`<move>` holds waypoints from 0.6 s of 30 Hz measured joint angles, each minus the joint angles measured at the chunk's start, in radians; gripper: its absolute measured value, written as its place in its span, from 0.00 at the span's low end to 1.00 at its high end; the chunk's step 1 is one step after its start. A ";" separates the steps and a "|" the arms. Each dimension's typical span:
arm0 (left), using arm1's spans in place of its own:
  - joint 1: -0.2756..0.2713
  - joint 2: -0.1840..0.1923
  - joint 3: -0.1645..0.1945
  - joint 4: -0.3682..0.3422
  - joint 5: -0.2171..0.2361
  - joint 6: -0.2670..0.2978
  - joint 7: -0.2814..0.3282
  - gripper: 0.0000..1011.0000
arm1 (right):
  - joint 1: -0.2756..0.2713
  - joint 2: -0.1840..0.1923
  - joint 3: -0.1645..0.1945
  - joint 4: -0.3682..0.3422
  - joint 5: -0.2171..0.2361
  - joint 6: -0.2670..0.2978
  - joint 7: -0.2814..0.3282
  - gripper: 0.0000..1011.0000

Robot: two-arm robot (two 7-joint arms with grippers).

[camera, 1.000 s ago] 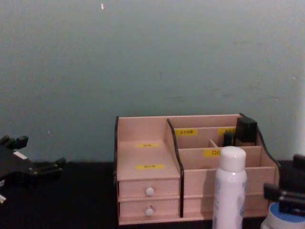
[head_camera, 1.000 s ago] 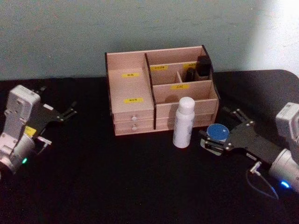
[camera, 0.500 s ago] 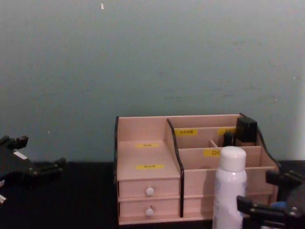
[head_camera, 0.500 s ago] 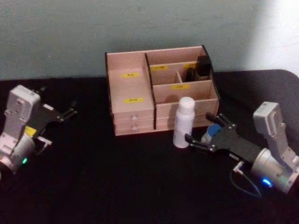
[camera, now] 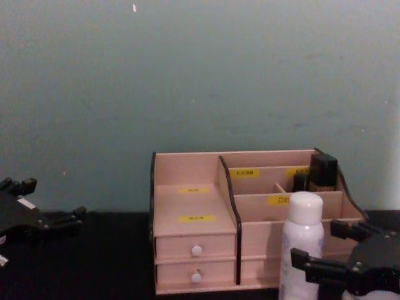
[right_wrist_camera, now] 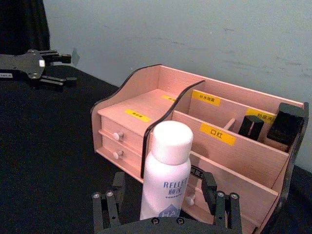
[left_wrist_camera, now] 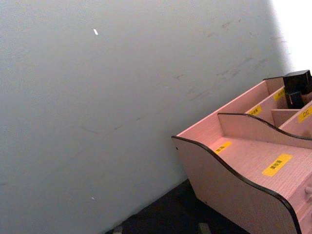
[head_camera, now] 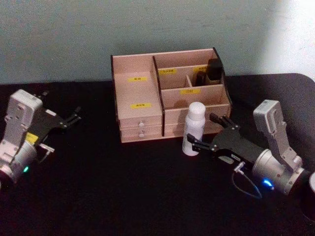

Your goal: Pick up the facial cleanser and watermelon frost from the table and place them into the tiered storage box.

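Teal wall closed off the back of the scene, and a black bench (head_camera: 123,191) carried everything. At the far left the left claw (right_wrist_camera: 63,69) hung parked above the bench, its fingers spread and holding nothing, well apart from the work.

Mid-bench stood the tiered storage box (head_camera: 135,69), its open compartments facing up and its drawers shut. Two black items (right_wrist_camera: 285,124) already sat in its rear right compartments; what they were could not be told.

Just in front of the box's right-hand drawers stood the facial cleanser (head_camera: 193,125), an upright white bottle with a rounded cap (right_wrist_camera: 171,141). It looked like smooth, stiff plastic, probably light, though how full it was could not be seen. Tall and narrow, it would likely tip at a nudge, and its round wall could slip. The best hold seemed to be on the straight body about mid-height, below the cap, with the pads square across the widest part.

To the right, the right claw (head_camera: 209,132) was wide open and empty, low over the bench, one finger on each side of the bottle. Whether either finger touched it was unclear.

The watermelon frost could not be picked out; the right claw and wrist covered the bench beneath them.
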 joint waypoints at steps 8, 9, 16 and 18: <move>0.000 0.000 0.000 0.000 0.000 0.000 0.000 0.99 | 0.027 -0.041 0.010 0.042 -0.017 0.016 0.005 0.99; 0.000 0.000 0.000 0.000 0.000 0.000 0.000 0.99 | 0.029 -0.044 0.011 0.046 -0.018 0.017 0.006 0.99; 0.000 0.000 0.000 0.000 0.000 0.000 0.000 0.99 | 0.039 -0.066 0.018 0.069 -0.028 0.028 0.019 0.99; 0.000 0.000 0.000 0.000 0.000 0.000 0.000 0.99 | 0.041 -0.072 0.020 0.076 -0.031 0.030 0.024 0.99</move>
